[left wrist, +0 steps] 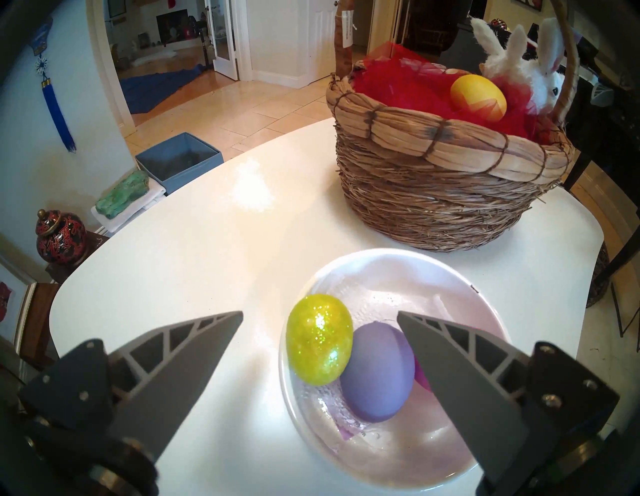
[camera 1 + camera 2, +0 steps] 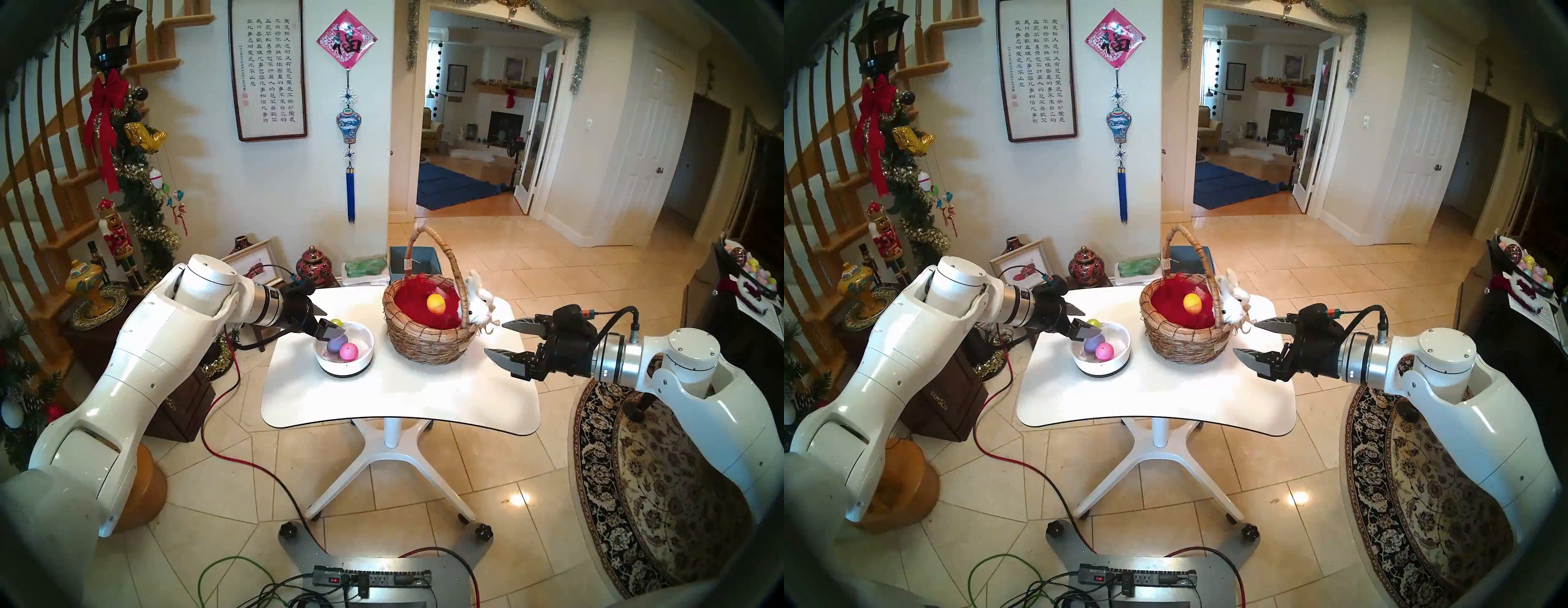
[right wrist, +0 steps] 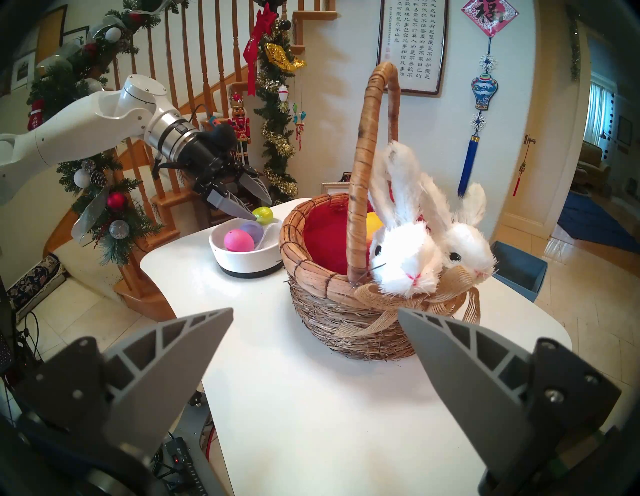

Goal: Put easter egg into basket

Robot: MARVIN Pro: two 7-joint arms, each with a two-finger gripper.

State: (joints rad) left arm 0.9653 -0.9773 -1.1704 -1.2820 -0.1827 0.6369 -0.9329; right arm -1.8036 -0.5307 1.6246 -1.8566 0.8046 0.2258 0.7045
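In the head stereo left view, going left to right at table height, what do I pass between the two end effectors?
Left end effector → white bowl holding the purple egg then the pink egg → basket with the yellow egg inside → white plush bunny on its rim → right end effector, open.

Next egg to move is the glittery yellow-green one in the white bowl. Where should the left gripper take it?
Grip the glitter egg across its narrow middle, coming down from above with the open left gripper: it leans on the bowl's rim against the purple egg, its top exposed.
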